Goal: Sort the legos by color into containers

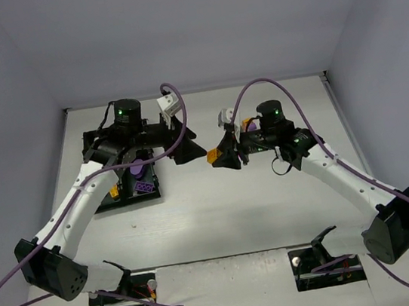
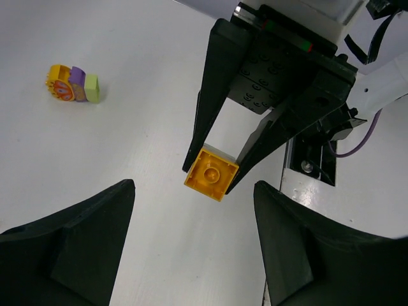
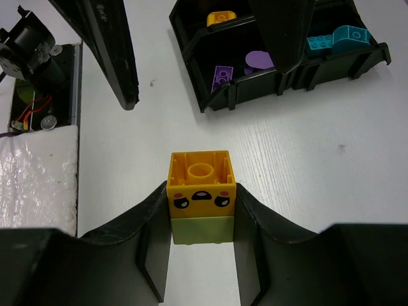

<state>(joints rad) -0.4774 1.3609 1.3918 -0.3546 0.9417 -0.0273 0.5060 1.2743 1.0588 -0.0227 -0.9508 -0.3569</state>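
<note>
My right gripper (image 3: 201, 191) is shut on a two-brick stack above the table: an orange lego with a printed face (image 3: 201, 182) on a yellow-green lego (image 3: 201, 229). The left wrist view shows that orange lego (image 2: 211, 173) end-on between the right gripper's black fingers. My left gripper (image 2: 193, 191) stands open just short of it, touching nothing; from above, the left gripper (image 1: 189, 151) and right gripper (image 1: 219, 155) nearly meet. The black tray of containers (image 3: 255, 89) holds an orange lego (image 3: 220, 18), purple pieces (image 3: 222, 76) and cyan legos (image 3: 338, 39).
A small cluster of orange, purple and yellow-green legos (image 2: 73, 85) lies loose on the white table beyond the right arm. The tray (image 1: 131, 203) sits at the back left, under the left arm. Purple cables loop over both arms.
</note>
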